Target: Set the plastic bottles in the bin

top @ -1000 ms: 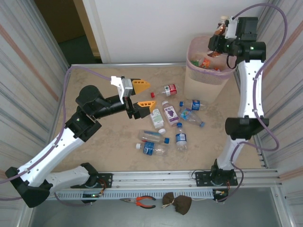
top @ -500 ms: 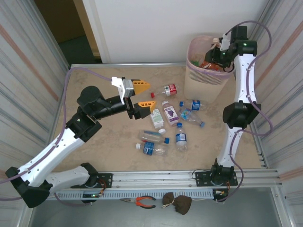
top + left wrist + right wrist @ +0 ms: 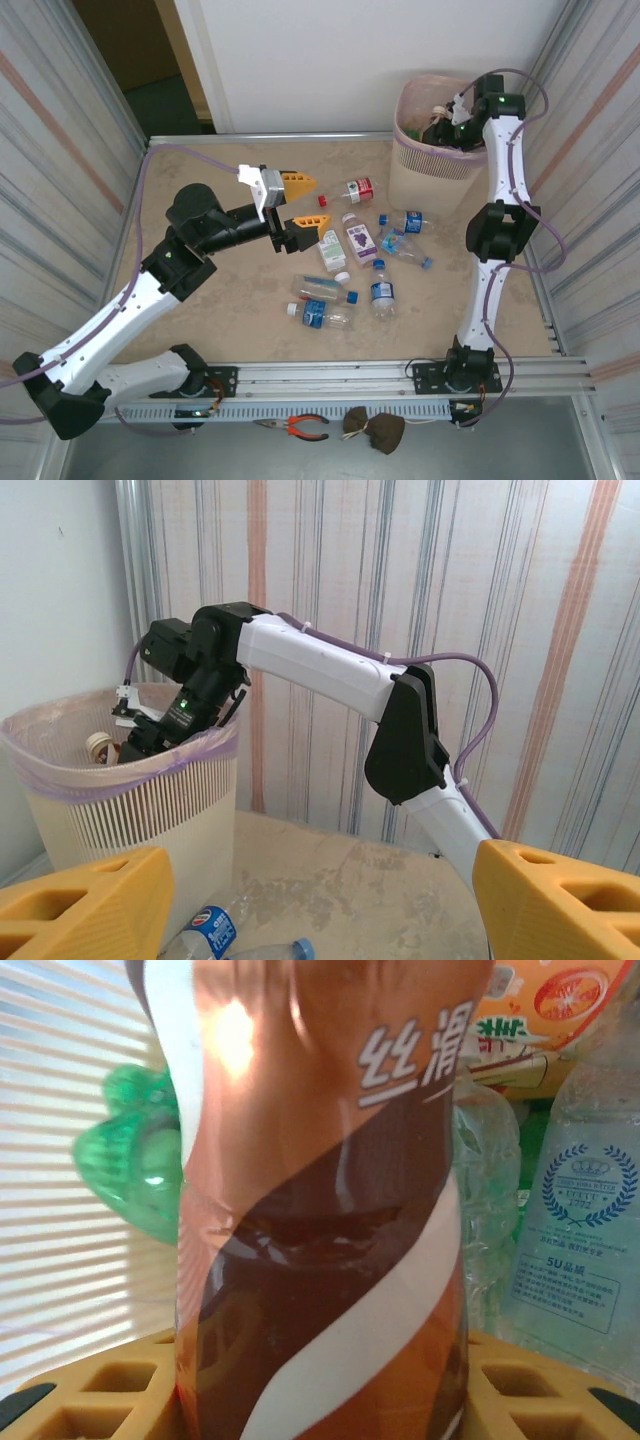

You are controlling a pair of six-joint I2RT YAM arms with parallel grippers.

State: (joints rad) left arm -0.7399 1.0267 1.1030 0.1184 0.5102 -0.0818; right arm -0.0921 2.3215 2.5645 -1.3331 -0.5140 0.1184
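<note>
Overhead looks down — left wrist faces the bin (shared), sideways.

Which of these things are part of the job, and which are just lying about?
Part of the job:
- loose bottles on the table
- brown bottle in the right tool
- binned bottles
- bin

Just lying about:
- pliers
- brown bundle beside them, below the front rail
</note>
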